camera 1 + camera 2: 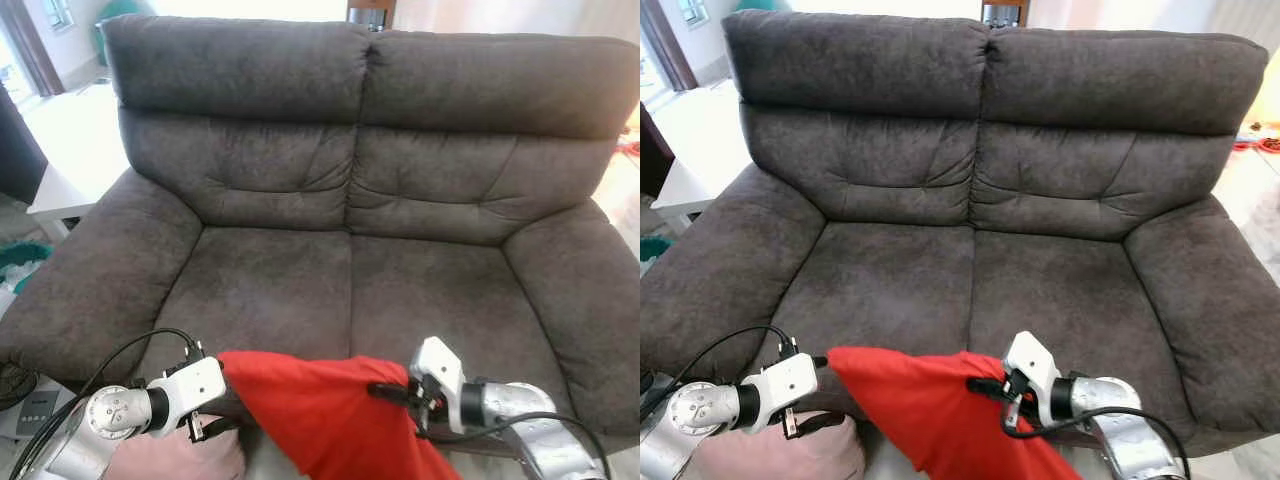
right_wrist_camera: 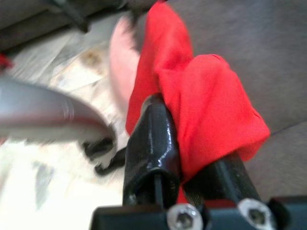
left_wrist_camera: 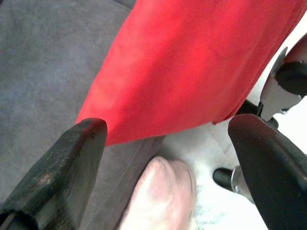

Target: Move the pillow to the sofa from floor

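1. One dark grey two-seat sofa (image 1: 350, 200) spans the head views: two back cushions, two seat cushions, padded armrests either side. Nothing lies on the seat cushions beyond the pillow corner noted below.
2. Red pillow (image 1: 330, 410) is held up at the sofa's front edge, between the two arms. Its upper corner overlaps the front of the seat cushions; the rest hangs below the seat line, off the lower edge of the head views. Fabric is bunched where it is gripped.
3. Pink pillow (image 1: 780, 455) sits low, under the left arm, beside and partly behind the red pillow. In the left wrist view it lies on a pale floor (image 3: 225, 201) against the sofa base.
4. White low table (image 1: 75, 150) stands left of the sofa, beyond the left armrest.
5. Right gripper (image 2: 189, 160): fingers pressed together, pinching a fold of the red pillow; the cloth bulges out between and past the black fingers. In the head views it meets the pillow's right edge.
6. Left gripper (image 3: 168, 158): fingers spread wide, nothing between them. It points at the pillow's lower edge and the pink pillow, close to the red cloth's left corner but not gripping it.
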Robot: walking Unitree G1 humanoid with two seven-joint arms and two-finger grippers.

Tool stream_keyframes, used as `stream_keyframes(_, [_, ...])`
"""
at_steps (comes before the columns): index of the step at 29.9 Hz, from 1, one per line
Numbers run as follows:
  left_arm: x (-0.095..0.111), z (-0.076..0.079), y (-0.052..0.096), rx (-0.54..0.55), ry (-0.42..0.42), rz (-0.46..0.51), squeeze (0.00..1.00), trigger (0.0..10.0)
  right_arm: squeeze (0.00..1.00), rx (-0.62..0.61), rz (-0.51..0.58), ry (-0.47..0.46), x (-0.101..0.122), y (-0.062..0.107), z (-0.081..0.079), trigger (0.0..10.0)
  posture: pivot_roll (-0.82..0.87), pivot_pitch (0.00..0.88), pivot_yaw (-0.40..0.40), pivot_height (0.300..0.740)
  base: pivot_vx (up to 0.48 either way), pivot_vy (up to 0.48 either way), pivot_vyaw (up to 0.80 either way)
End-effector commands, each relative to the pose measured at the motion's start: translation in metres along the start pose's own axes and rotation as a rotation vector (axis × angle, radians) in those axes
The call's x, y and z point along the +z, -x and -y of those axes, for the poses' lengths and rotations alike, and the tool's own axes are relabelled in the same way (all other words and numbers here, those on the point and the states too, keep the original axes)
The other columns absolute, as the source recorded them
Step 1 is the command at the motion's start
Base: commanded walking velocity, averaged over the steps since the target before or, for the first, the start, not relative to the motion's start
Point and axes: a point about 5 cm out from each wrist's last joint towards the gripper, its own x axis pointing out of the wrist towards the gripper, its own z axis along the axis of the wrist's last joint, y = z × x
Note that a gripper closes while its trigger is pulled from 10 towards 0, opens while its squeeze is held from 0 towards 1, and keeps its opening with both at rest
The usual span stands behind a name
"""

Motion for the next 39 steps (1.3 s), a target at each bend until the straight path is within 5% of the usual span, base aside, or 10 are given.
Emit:
stream_keyframes(1, [-0.004,0.003,0.001,-0.016,-0.021,-0.017,0.00,10.0,0.00,0.037,0.079,0.084,0.025,0.001,0.000,10.0,0.13,0.000,-0.051,0.740,0.000,0.000,0.00])
stream_keyframes(16, [-0.012,-0.001,0.012,-0.061,-0.117,-0.021,0.00,10.0,0.00,0.224,-0.031,0.145,0.028,0.017,-0.018,10.0,0.13,0.000,-0.045,0.740,0.000,0.000,0.00])
stream_keyframes(32, [-0.003,0.015,-0.001,-0.149,-0.051,0.064,0.00,10.0,0.00,0.236,-0.026,0.154,0.033,0.013,-0.021,10.0,0.12,0.000,-0.050,0.740,0.000,0.000,0.00])
stream_keyframes(39, [-0.010,0.020,-0.004,-0.173,-0.064,0.030,0.00,10.0,0.00,0.246,-0.010,0.169,0.041,0.013,-0.022,10.0,0.12,0.000,-0.051,0.740,0.000,0.000,0.00])
